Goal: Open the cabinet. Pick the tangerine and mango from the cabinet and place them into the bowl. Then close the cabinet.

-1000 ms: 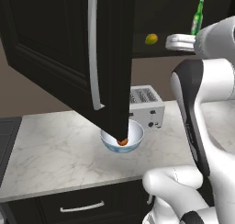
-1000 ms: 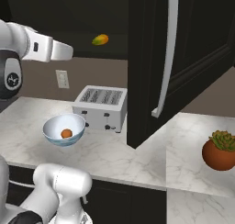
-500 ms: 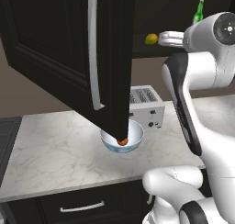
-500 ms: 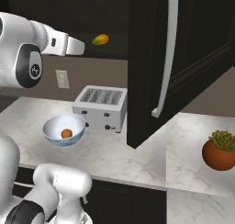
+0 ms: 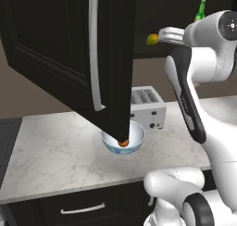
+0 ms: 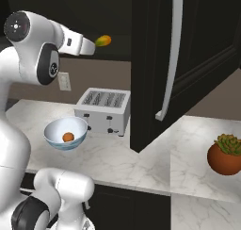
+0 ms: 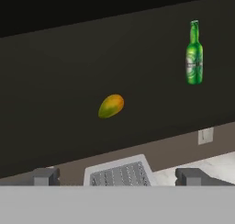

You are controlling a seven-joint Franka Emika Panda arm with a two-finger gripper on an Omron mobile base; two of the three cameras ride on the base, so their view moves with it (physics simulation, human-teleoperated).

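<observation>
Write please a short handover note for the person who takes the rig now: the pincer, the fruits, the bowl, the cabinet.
Pincer: open, empty, raised toward the mango.
Cabinet: doors open.
Mango: in the cabinet, on the shelf, with a green bottle further along.
Tangerine: already in the bowl, which stands on the counter beside the toaster.
Done: cabinet opened, tangerine placed.
Left: grasp the mango, put it in the bowl, close the cabinet.

base cams behind arm L/R, looking down fwd; both share bowl (image 5: 124,138) (image 6: 66,133), toaster (image 5: 147,108) (image 6: 104,110); hand cam faces cabinet (image 7: 69,67) interior, mid-range
</observation>
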